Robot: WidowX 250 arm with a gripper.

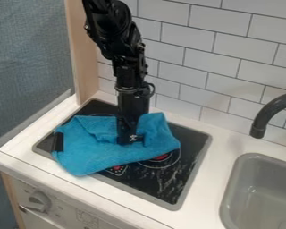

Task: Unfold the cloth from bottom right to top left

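White tiles (220, 22) with dark joints cover the wall behind the toy kitchen. Below them, the black end effector (131, 139) points down at the blue cloth (89, 147), its lower end against the fabric near the upper right part of the heap. I cannot tell whether it is clenched or released, nor whether it grasps any of the cloth.

Around it, the cloth lies rumpled and partly folded over itself. Folds gather on both sides of the end effector, a raised corner stands out at the upper right, and a broader, smoother part spreads toward the lower left and front edge. At its left edge sits a small dark patch (57, 142); what it is, I cannot tell.

The cloth covers much of the black stovetop (169, 181), whose right and front parts show, with red marks just beside the cloth's lower edge. The stovetop is set in the white bench (224, 150). Farther right are a grey sink (230, 192) and a dark faucet (262, 120); at the lower left, a knob (39, 202) is on the front panel.
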